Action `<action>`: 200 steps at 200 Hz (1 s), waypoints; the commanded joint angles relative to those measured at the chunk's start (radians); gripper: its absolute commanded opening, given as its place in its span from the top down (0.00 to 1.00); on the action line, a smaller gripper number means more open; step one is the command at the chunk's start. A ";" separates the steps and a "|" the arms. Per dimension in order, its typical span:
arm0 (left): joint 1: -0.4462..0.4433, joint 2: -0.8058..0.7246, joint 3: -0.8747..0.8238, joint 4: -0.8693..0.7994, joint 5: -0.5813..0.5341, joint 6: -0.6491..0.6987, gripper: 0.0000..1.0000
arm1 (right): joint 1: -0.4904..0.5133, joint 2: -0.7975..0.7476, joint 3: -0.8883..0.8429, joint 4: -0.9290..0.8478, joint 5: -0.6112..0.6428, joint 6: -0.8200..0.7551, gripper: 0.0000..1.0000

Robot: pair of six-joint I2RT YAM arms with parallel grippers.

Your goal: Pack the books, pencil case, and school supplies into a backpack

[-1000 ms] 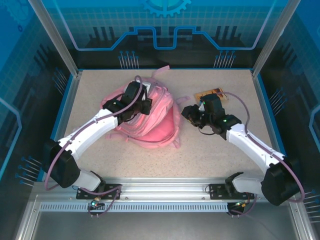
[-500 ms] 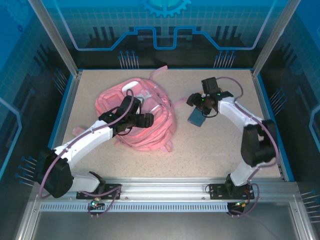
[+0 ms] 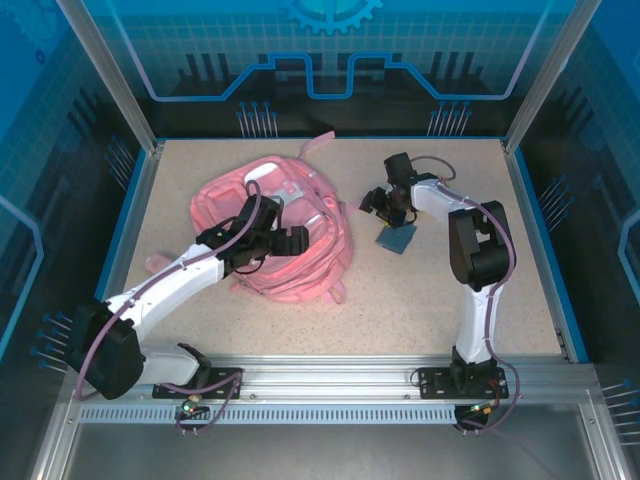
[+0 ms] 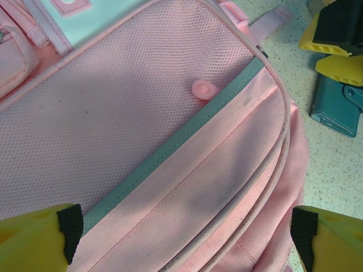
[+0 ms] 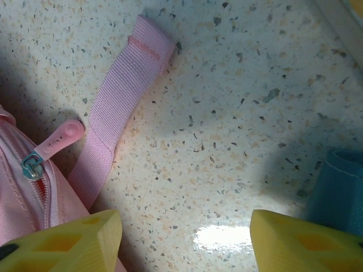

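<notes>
Now, the backpack lies flat on the table, left of centre. My left gripper is above its mesh panel, fingers spread wide, holding nothing. My right gripper hangs over bare tabletop just off the pack's right edge, fingers wide too, between a pink strap and a teal flat piece.

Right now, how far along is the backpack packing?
Done: cannot tell, since the inside of the backpack is hidden. In hand: nothing. The left gripper is open over the backpack's front, and the right gripper is open over the table beside a pink strap. Left: the teal flat piece lies on the table outside the backpack, so it likely remains to pack.
</notes>
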State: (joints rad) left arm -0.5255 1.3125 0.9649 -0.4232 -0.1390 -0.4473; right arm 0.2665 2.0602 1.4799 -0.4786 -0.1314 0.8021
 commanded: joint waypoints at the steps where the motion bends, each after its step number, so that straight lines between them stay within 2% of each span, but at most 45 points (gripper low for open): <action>1: 0.005 -0.028 -0.013 0.007 0.016 -0.023 0.04 | -0.028 -0.058 -0.076 -0.052 0.048 -0.024 0.37; 55: 0.005 -0.033 -0.015 0.002 0.010 -0.031 0.03 | -0.137 -0.210 -0.234 -0.084 0.158 -0.091 0.37; 97: 0.005 -0.032 -0.016 0.004 0.013 -0.047 0.02 | -0.151 -0.200 -0.130 -0.120 0.205 -0.149 0.36; 142: 0.005 -0.042 -0.017 -0.002 0.013 -0.056 0.02 | -0.151 -0.072 0.064 -0.107 0.160 -0.167 0.36; 200: 0.005 -0.041 -0.026 0.002 0.045 -0.085 0.01 | -0.151 0.172 0.321 -0.200 0.105 -0.150 0.37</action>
State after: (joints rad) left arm -0.5255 1.2984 0.9508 -0.4206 -0.1272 -0.5007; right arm 0.1127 2.1571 1.7325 -0.5922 0.0124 0.6533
